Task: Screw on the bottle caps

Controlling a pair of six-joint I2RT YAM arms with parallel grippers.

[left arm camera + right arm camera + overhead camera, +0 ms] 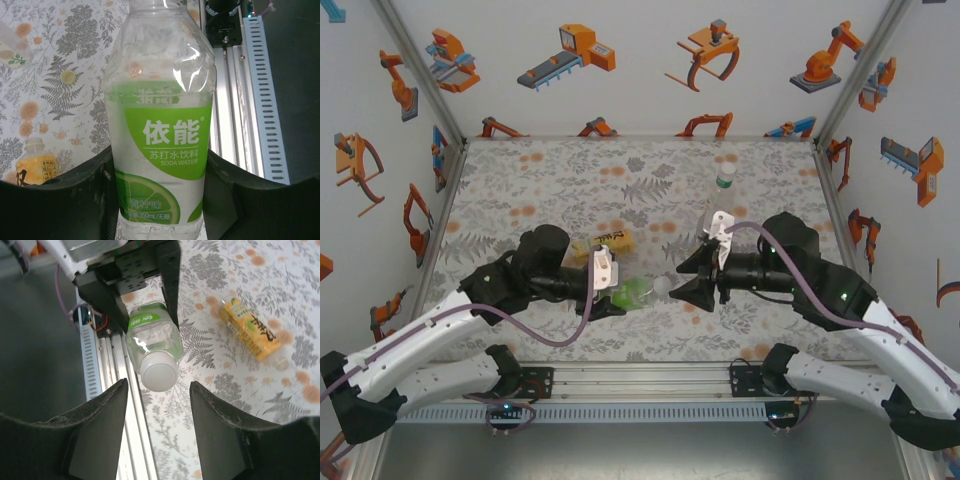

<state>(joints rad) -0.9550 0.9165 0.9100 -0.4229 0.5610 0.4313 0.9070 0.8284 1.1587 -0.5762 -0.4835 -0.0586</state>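
Left claw point(612, 297) is clamped across the label of the green-label bottle point(160, 145), holding it up off the table point(520, 170) on its side. Just behind that, the amber bottle point(605, 243) lies flat on the table, apart from both arms, so it shouldn't get in the way.

The bit that matters is that the held bottle's long axis runs left to right, with the neck pointing straight at the right arm. The pale cap point(159, 376) sits on that neck. From the right wrist you look at its top nearly face-on, and honestly I can't tell if it's threaded down or just perched there.

Right claw point(680, 284) is open, with one finger on each side of the cap's line. There's a gap on both sides and nothing is touching. The cap is dead ahead, just past the fingertips, so the right arm is clearly the one for this job. My guess is it needs to ease forward, close on the cap and twist, with nothing in between to block it.

Further right and toward the back, the plain clear bottle point(723, 195) stands upright, well apart from all this.
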